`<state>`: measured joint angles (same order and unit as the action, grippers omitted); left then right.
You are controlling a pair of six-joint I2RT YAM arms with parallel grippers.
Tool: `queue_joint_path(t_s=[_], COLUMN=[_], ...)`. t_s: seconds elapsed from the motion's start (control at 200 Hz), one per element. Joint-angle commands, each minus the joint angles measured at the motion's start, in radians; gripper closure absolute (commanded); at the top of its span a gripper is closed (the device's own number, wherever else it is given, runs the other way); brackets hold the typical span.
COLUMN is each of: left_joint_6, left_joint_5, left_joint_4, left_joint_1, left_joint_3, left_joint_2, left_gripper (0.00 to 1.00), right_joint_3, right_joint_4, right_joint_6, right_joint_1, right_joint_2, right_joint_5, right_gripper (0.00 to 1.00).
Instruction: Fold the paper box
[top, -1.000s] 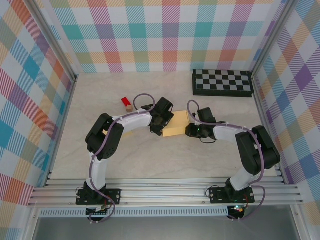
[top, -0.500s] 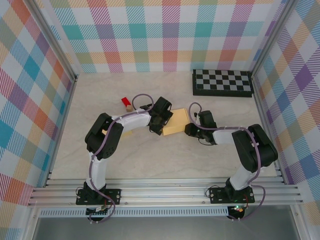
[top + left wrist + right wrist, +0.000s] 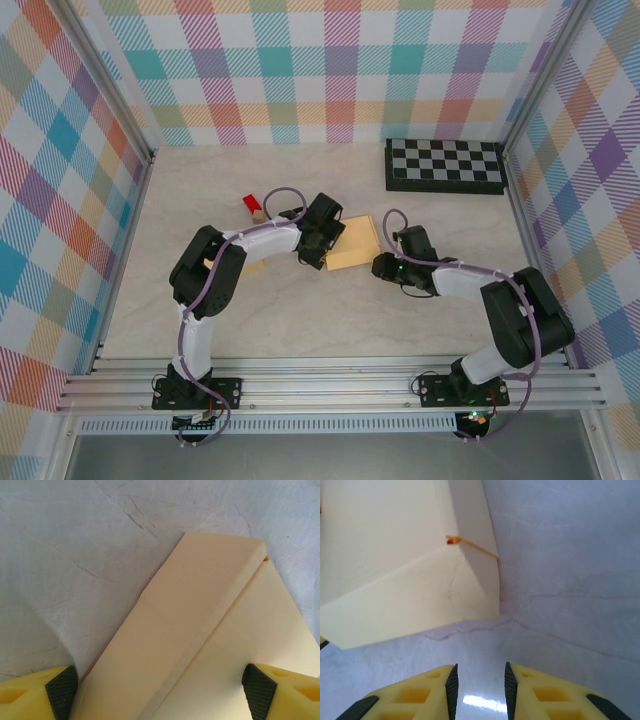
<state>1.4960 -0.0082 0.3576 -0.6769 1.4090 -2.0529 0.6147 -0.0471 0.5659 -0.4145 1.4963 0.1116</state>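
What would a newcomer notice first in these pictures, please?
The pale yellow paper box lies mid-table, with the left gripper spread wide over its left edge and the right gripper, slightly parted and empty, just off its corner. A chessboard sits at the far right.

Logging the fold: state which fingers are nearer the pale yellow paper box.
Left. The left fingers spread over the pale yellow paper box; the right fingers sit off its corner, bare table between.
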Motion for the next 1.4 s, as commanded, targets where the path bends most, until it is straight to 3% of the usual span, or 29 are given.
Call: queue_joint_path(t_s=[0.0, 0.275, 0.675, 0.905, 1.15, 1.395], left_joint_6=[-0.024, -0.027, -0.032, -0.062, -0.073, -0.073], left_joint_5=[0.025, 0.021, 0.033, 0.049, 0.071, 0.065], left_joint_4=[0.200, 0.206, 0.210, 0.224, 0.208, 0.219], left_joint_1=[0.008, 0.008, 0.008, 0.008, 0.008, 0.008], left_joint_3=[-0.087, -0.089, -0.084, -0.071, -0.065, -0.064], left_joint_2=[-0.134, -0.131, -0.125, -0.133, -0.139, -0.138], left_gripper=[0.14, 0.14, 0.14, 0.14, 0.14, 0.14], right_joint_3=[0.041, 0.077, 0.165, 0.138, 0.183, 0.196], right_joint_4=[0.162, 0.181, 0.002, -0.338, -0.549, -0.382], right_joint_6=[-0.037, -0.026, -0.063, -0.055, 0.060, 0.068], right_joint_1=[-0.004, 0.008, 0.047, 0.091, 0.089, 0.084], right_joint_2=[-0.043, -0.060, 0.174, 0.289, 0.383, 0.303], right_joint_5=[-0.021, -0.051, -0.035, 0.175, 0.347, 0.277], right_gripper=[0.70, 0.84, 0.94, 0.95, 0.93, 0.92])
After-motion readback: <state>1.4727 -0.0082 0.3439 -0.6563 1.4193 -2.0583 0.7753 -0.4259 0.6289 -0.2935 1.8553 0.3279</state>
